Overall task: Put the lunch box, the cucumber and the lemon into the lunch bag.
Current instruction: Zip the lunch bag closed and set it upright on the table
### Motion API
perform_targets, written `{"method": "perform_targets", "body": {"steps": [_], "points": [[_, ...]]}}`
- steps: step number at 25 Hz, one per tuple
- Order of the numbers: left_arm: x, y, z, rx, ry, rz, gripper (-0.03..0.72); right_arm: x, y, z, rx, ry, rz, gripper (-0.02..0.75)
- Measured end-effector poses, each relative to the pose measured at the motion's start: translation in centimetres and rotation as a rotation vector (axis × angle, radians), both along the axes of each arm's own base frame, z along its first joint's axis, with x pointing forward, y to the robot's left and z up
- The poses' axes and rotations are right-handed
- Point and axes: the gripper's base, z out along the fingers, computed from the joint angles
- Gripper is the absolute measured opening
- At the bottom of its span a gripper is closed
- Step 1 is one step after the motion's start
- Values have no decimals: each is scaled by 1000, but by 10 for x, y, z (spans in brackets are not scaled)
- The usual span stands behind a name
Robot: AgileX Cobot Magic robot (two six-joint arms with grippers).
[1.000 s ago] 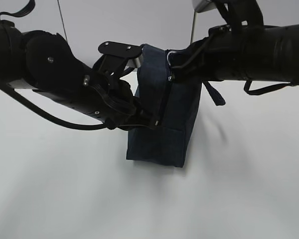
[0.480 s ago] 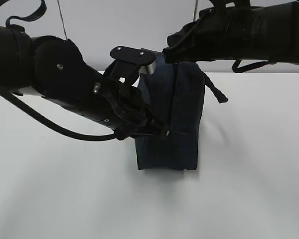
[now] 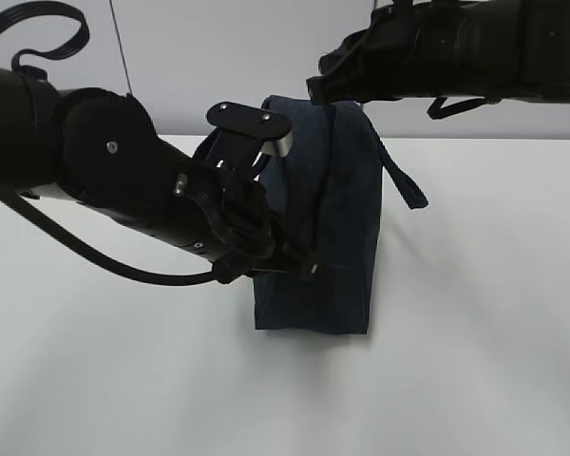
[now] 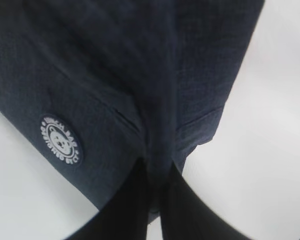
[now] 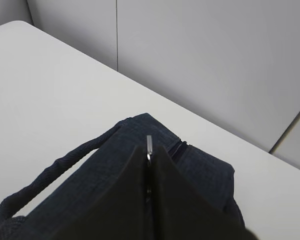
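Navy fabric fills the middle of the exterior view: one boxy dark navy lunch bag (image 3: 318, 228) stands on the white bench (image 3: 475, 361), sitting squarer than a second ago, when it leaned with its top pulled toward the right arm. The right end effector (image 3: 328, 93) has risen with the bag's top edge, and the left end effector (image 3: 299, 261) has stayed at the near seam, so I judge the zipper is being worked before packing. In the left wrist view, closed fingers (image 4: 132, 210) pinch a fabric fold beside one round white logo (image 4: 60, 139). In the right wrist view, shut fingers (image 5: 125, 200) clamp one metal ring pull (image 5: 149, 145). No lunch box, cucumber or lemon shows anywhere.
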Motion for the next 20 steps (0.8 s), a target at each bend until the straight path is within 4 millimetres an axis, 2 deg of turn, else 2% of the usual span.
{"method": "perform_targets", "body": {"steps": [8,20], "points": [[-3,3,-7,8,6,7,-3,9,1,-9,-6,17,-4,0],[-3,3,-7,8,7,7,-3,63,0,-13,38,0,-67,0]]}}
